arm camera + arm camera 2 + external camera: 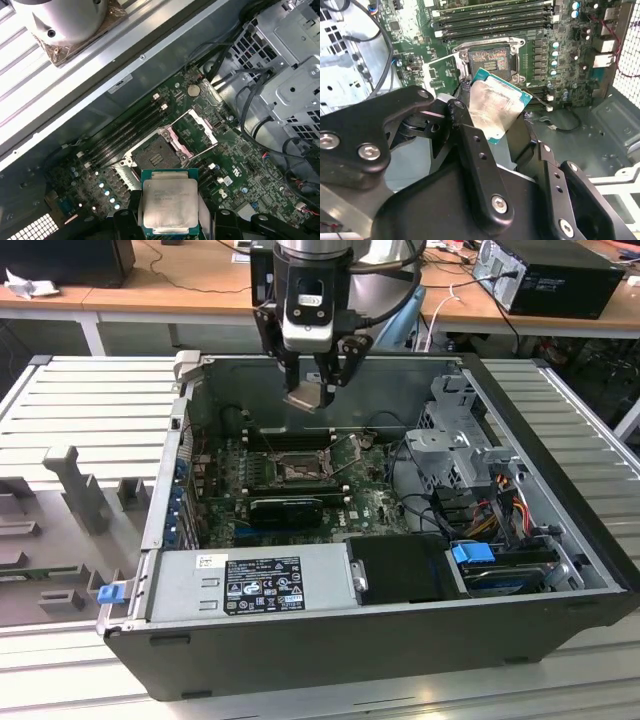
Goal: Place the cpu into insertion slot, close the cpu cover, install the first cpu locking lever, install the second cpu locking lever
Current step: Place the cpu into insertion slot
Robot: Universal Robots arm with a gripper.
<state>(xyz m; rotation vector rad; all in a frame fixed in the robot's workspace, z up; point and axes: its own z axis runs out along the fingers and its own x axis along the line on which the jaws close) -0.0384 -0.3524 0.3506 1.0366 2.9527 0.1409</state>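
- The jaws were mine. They were closed on the chip (308, 397) and gripped it by two opposite edges, with nothing else in their hold.
- In the exterior view the chip hung tilted in the air above the open computer case (560, 570). It was over the rear part of the green circuit board (375, 505) and touched nothing but my jaws.
- The chip's dull silver top and green rim faced the camera in the first wrist view.
- The socket (156, 155) lay bare on the board below, its pin field uncovered. The chip was near it but clearly apart.
- The cover (204, 126) stood swung open beside the socket, on the side toward the metal drive cage.
- In the second wrist view the socket (490, 60) lay just beyond the chip's far edge, with the memory slots behind it.
- A power supply (250, 585) sat along the near wall of the case, and a metal drive cage (455, 430) stood at the exterior view's right.
- The case rested on a grey slatted tabletop (80, 400).
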